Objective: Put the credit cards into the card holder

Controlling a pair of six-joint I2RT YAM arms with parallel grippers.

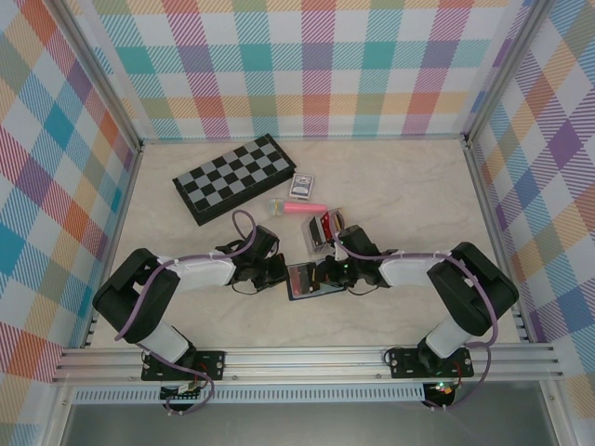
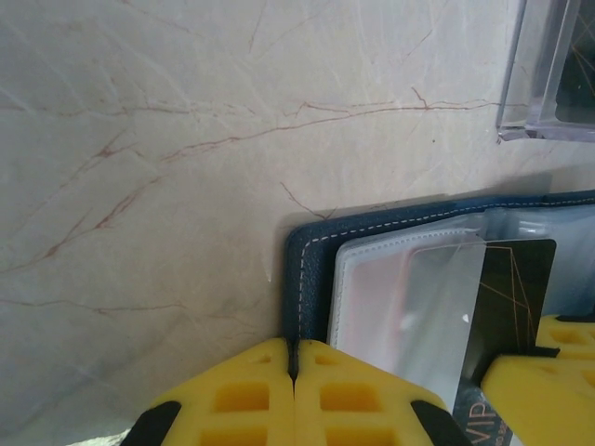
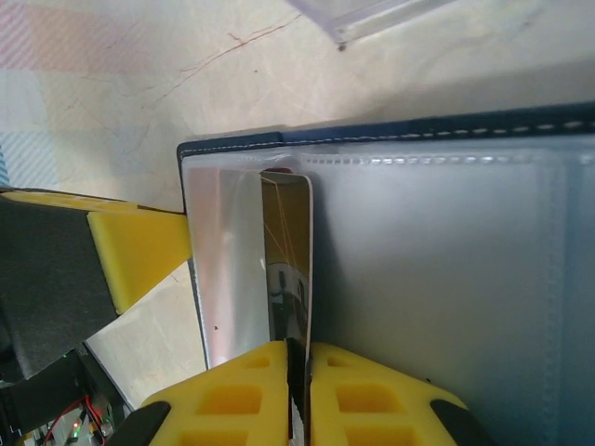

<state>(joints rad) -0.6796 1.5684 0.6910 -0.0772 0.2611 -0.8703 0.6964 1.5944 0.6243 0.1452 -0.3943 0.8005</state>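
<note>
The navy card holder [image 1: 302, 281] lies open on the table between both arms, its clear sleeves facing up. My left gripper [image 2: 295, 358] is shut on the holder's navy left edge [image 2: 311, 269], pinning it down. My right gripper [image 3: 299, 358] is shut on a black credit card [image 3: 288, 251] with gold lines, held on edge at the mouth of a clear sleeve [image 3: 446, 279]. In the left wrist view the black card [image 2: 507, 297] lies partly under a sleeve. Other cards, a red one on top, rest in the clear box [image 1: 323, 232].
A folded chessboard [image 1: 234, 178] lies at the back left. A blue-patterned pack of playing cards [image 1: 302, 186] and a pink object [image 1: 302, 208] sit behind the clear box, whose corner [image 2: 548, 74] stands close to the holder. Bare table lies to the right.
</note>
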